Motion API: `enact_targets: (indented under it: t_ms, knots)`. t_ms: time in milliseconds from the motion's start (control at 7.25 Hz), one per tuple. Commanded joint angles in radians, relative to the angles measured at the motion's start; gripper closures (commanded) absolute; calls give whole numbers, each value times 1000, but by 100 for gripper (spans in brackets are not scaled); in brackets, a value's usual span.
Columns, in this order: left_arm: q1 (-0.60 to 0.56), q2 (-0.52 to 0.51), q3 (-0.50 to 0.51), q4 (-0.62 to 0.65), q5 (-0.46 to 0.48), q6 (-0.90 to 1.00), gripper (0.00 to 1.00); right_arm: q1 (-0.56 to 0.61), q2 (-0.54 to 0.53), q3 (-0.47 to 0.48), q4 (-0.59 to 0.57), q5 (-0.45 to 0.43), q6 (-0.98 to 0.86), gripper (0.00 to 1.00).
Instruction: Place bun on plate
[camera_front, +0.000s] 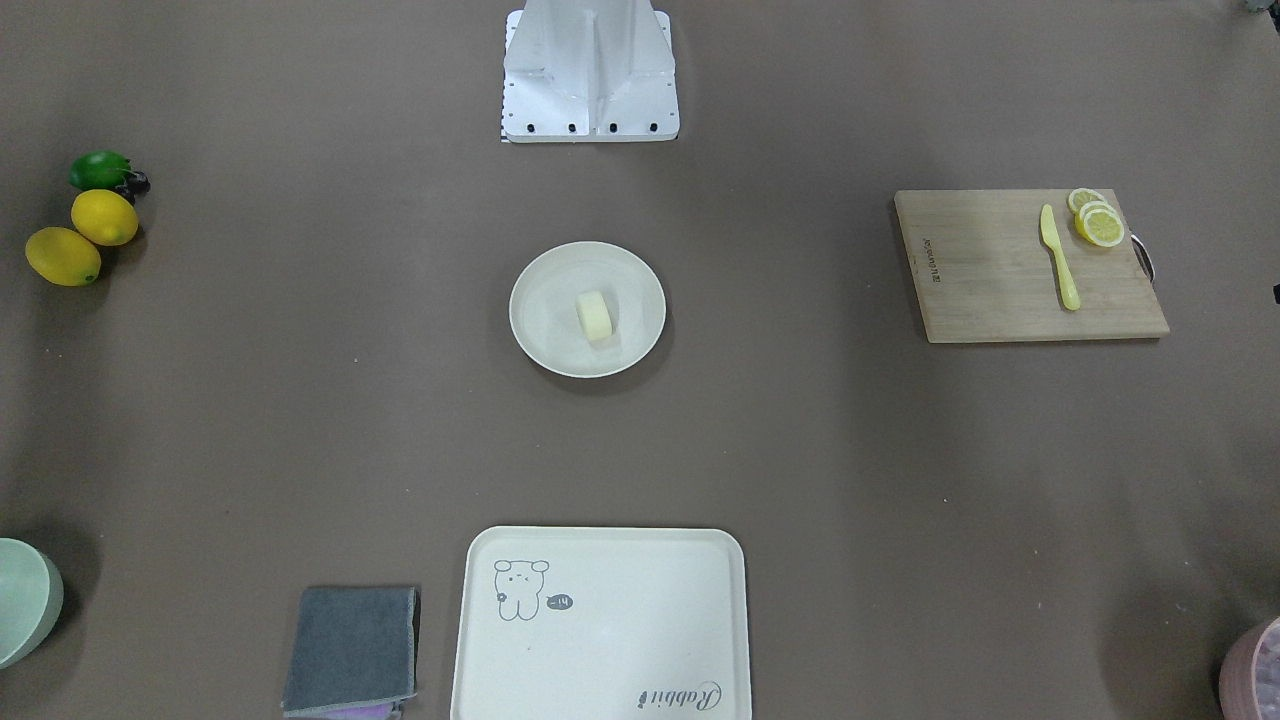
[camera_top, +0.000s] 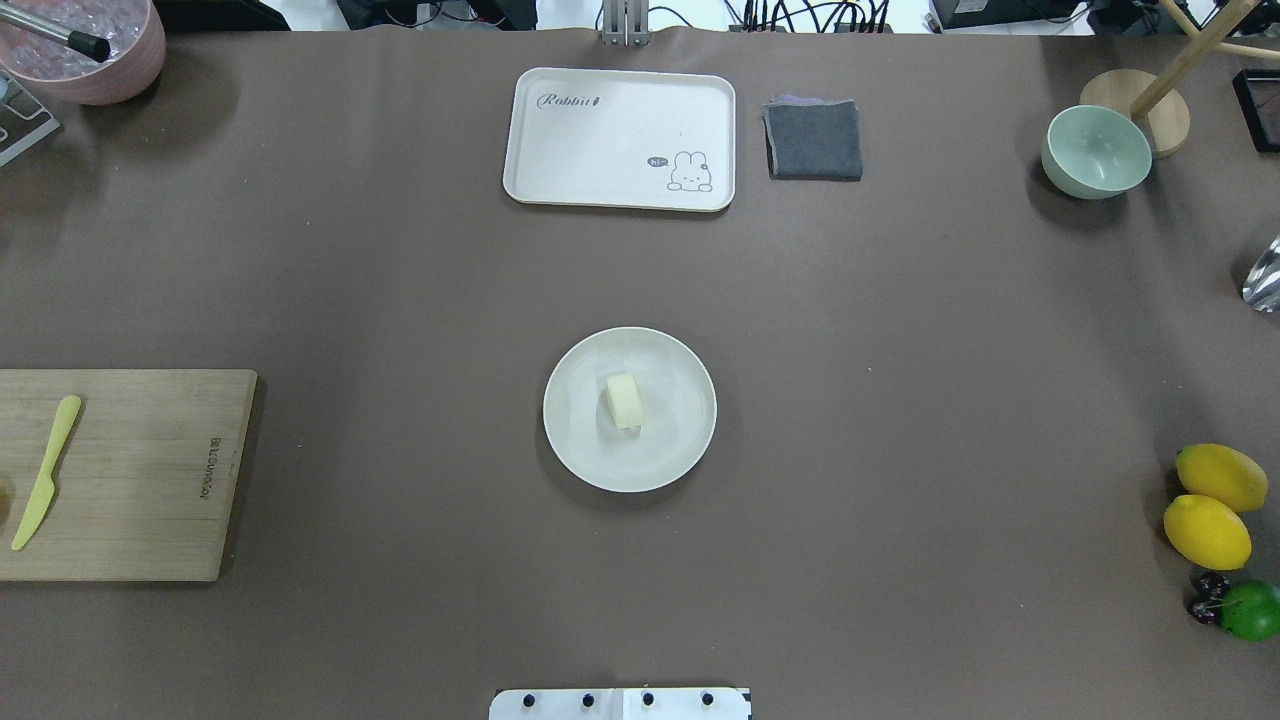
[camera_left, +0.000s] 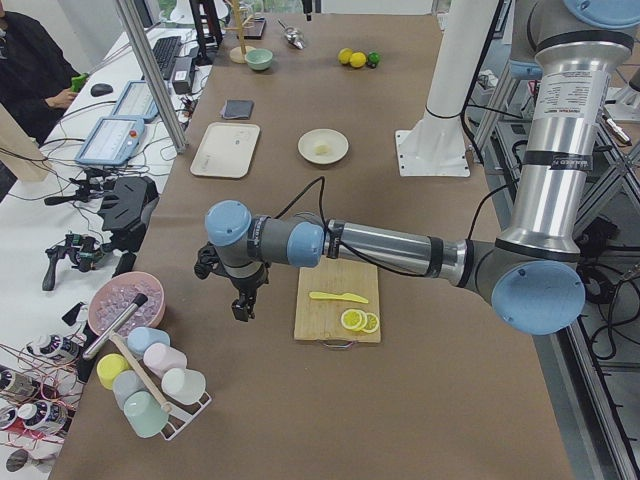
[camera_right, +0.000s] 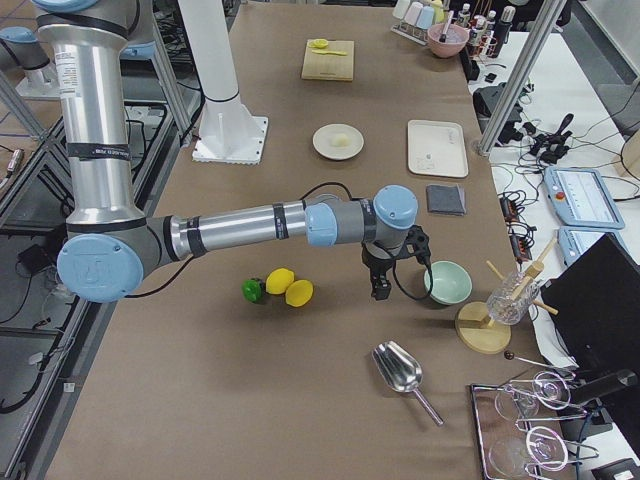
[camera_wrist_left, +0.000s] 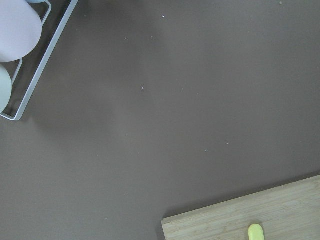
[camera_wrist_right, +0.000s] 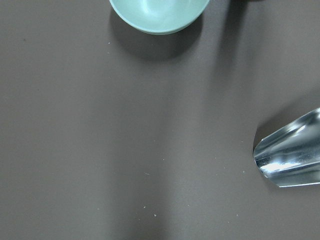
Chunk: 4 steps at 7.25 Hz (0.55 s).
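Note:
The pale bun (camera_front: 595, 316) (camera_top: 624, 401) lies on its side near the middle of the round off-white plate (camera_front: 540, 300) (camera_top: 580, 440) at the table's centre. Neither gripper is near it. My left gripper (camera_left: 243, 305) hangs over bare table at the left end, between the cutting board and a pink bowl. My right gripper (camera_right: 380, 290) hangs at the right end, beside the green bowl (camera_right: 446, 282). Both show only in the side views, and they are open.
A wooden cutting board (camera_top: 130, 470) carries a yellow knife (camera_top: 45, 470) and lemon slices (camera_front: 1098, 222). A cream tray (camera_top: 620, 138) and grey cloth (camera_top: 813, 140) lie at the far edge. Two lemons (camera_top: 1210, 505), a lime (camera_top: 1252, 608) and a metal scoop (camera_right: 400, 372) sit on the right.

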Motion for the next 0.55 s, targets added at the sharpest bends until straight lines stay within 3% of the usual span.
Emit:
enact_targets:
  t_ms: [0, 414]
  knots:
    - [0, 13, -37, -2, -9, -56, 2, -1, -1, 1, 0, -6, 0, 0]
    - [2, 30, -51, -4, 21, -44, 2, -7, -36, 34, 3, -5, 1, 0]
